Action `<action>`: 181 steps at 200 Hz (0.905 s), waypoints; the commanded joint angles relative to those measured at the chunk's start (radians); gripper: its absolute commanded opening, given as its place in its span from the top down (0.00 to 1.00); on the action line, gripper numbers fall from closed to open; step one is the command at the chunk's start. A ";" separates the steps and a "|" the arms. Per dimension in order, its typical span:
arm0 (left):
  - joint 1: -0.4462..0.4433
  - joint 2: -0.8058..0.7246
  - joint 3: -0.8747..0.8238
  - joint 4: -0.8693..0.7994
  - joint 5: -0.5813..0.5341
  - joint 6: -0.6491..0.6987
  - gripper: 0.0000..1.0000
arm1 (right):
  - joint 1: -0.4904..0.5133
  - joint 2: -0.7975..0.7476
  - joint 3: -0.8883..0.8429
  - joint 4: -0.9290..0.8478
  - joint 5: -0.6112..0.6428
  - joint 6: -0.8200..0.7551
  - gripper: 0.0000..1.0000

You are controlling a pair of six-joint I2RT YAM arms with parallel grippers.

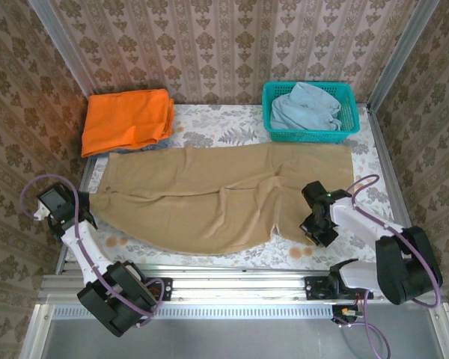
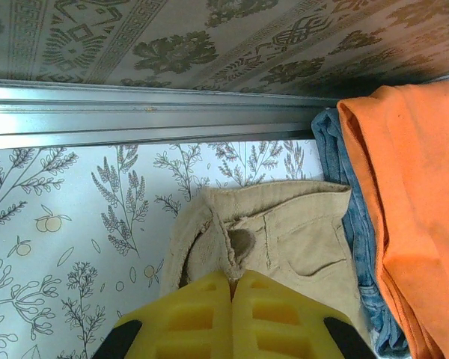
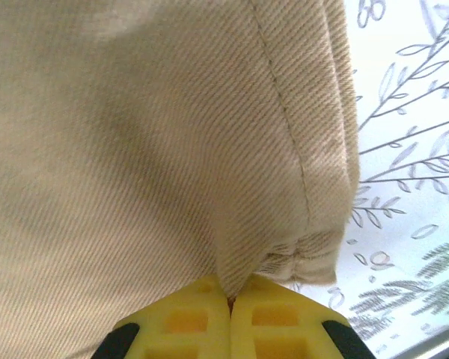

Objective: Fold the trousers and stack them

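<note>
Here, left tool (image 2: pixel 230 277) clamped on trousers (image 1: pixel 209 198) waistband; right tool (image 3: pixel 230 293) pinching hem corner.

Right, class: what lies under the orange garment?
A blue denim garment: only its edge shows from beneath the orange garment. The rest of it, and anything lower in the pile, is covered.

The trousers (image 1: pixel 209 202) lie across the table (image 1: pixel 232 129), waistband (image 1: pixel 107 182) left, legs (image 1: pixel 307 166) right; folded garment (image 1: pixel 127 120) behind left; basket (image 1: pixel 353 129), holding cloth (image 1: pixel 305 108), behind right.
</note>
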 commanded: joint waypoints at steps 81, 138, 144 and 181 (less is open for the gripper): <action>0.138 -0.132 0.217 -0.280 0.147 0.014 1.00 | -0.432 -0.540 0.281 -0.242 -0.053 -0.348 1.00; 0.191 -0.219 0.279 -0.475 0.221 0.086 1.00 | -0.528 -0.619 0.403 -0.216 -0.138 -0.400 1.00; 0.192 -0.228 0.271 -0.475 0.226 0.081 1.00 | -0.526 -0.626 0.400 -0.214 -0.141 -0.402 1.00; 0.183 -0.197 0.272 -0.449 0.210 0.100 1.00 | -0.537 -0.609 0.343 -0.142 -0.146 -0.413 1.00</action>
